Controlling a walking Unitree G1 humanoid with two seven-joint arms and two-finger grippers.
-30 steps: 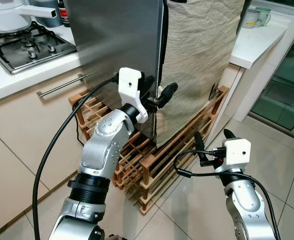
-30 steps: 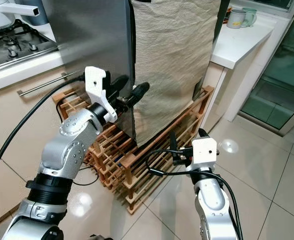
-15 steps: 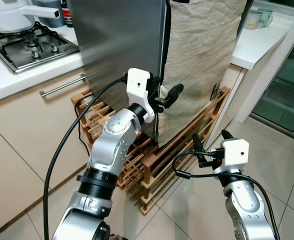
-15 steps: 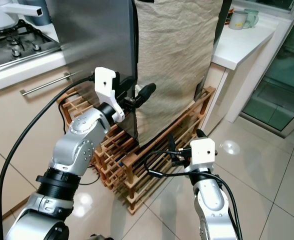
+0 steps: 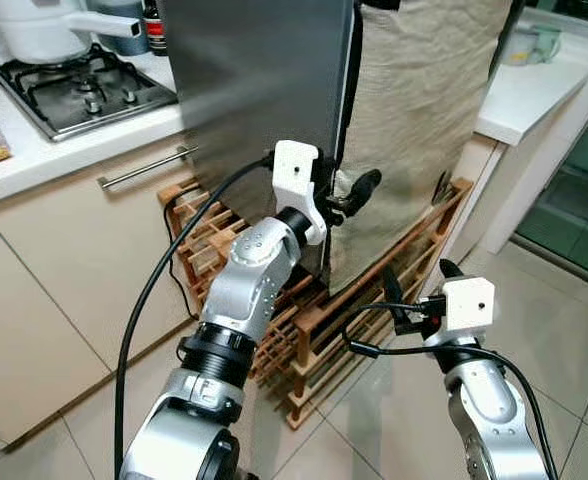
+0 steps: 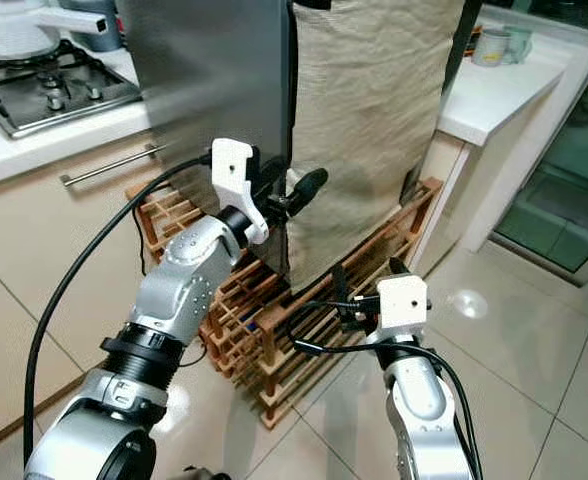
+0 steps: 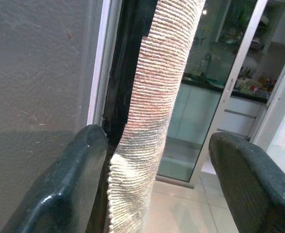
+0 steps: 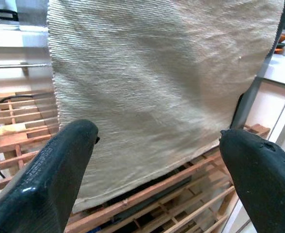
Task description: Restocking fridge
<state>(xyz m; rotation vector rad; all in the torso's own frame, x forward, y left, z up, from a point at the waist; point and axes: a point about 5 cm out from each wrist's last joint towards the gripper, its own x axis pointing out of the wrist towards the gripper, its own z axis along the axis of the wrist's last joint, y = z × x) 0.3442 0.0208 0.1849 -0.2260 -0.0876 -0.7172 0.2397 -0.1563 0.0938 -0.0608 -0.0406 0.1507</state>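
The fridge stands on a wooden slatted rack, brushed steel, a beige ribbed cloth draped over its front. The left gripper straddles the door's edge, fingers spread wide. The right gripper hovers low, likewise agape.

The robot's left arm reaches up and forward, its left hand raised with black fingers spread apart. The right hand sits low, fingers parted wide, forearm bent upward.

Bright, even light; floor tiles glare; slightly blurred in the head views
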